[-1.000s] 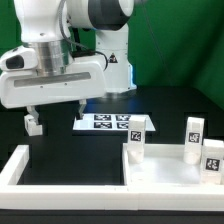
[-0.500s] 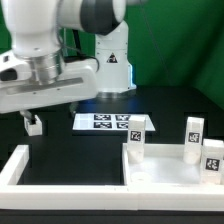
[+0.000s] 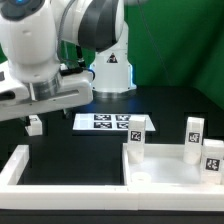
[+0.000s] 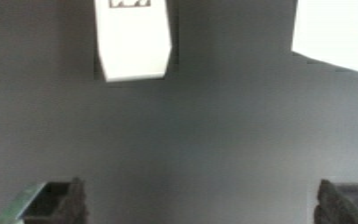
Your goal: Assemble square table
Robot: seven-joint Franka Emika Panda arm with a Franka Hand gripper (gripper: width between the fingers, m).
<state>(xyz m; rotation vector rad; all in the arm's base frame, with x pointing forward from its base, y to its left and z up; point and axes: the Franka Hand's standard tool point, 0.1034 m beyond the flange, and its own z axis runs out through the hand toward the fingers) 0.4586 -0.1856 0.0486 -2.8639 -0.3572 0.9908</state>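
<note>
The square table slab (image 3: 170,178) lies at the front on the exterior view's right. Three white tagged leg blocks (image 3: 137,137) (image 3: 194,135) (image 3: 212,158) stand on it. A fourth leg block (image 3: 34,124) lies alone on the black table at the exterior view's left. It also shows in the wrist view (image 4: 135,40). My gripper (image 3: 48,112) hangs just above and beside this block without touching it. In the wrist view the gripper (image 4: 202,200) is open and empty, with its fingertips (image 4: 55,202) wide apart over bare table.
The marker board (image 3: 108,122) lies mid-table by the robot base; a white sheet in the wrist view (image 4: 341,35) seems to be it. Long white bars (image 3: 18,168) form a border along the front and the exterior view's left.
The arm and gripper have shifted toward the exterior view's left and tilted. The lone leg block and the other parts have not moved.
</note>
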